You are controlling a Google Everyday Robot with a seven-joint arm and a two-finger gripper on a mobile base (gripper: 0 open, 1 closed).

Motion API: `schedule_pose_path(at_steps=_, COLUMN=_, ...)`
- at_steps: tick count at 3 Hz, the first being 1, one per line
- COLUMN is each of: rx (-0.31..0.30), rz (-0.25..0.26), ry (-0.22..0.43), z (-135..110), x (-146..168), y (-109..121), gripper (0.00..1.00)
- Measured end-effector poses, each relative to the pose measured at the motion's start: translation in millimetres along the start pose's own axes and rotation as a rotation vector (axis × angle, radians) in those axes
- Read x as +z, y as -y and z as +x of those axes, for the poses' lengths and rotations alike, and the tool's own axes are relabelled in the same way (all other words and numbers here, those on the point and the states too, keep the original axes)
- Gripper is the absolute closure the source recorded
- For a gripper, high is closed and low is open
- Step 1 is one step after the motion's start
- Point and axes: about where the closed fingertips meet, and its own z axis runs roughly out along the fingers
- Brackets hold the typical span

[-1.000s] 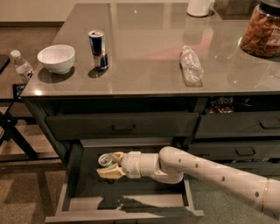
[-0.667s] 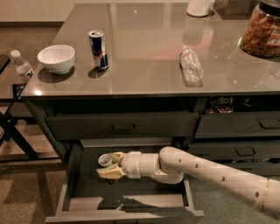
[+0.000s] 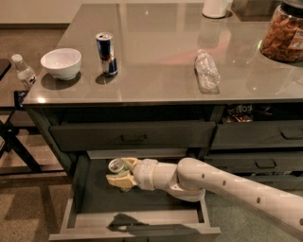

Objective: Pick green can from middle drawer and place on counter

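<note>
The middle drawer [image 3: 94,201] is pulled open below the counter [image 3: 156,42]. The green can [image 3: 115,165] is held tilted in my gripper, a little above the drawer's back left part, with its silver top showing. My gripper [image 3: 117,171] reaches in from the right, level with the can. Its cream fingers [image 3: 118,180] sit on either side of the can and press on it. My cream finger hides most of the can's green body.
On the counter stand a blue-and-silver can [image 3: 106,53], a white bowl [image 3: 61,63], a plastic bottle lying on its side [image 3: 207,71], a snack jar [image 3: 283,33] and a white container [image 3: 217,7]. A small bottle [image 3: 23,71] stands on a side table at the left. The upper drawer [image 3: 134,137] is shut.
</note>
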Motion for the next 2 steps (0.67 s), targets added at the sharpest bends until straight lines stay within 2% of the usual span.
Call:
schedule_pose_path(at_steps=1, rx=0.000, rz=0.000, ry=0.000, z=0, x=0, y=0, gripper=1.00)
schedule_pose_path(at_steps=2, rx=-0.005, rz=0.015, ry=0.023, z=-14, x=-2, y=1, gripper=1.00)
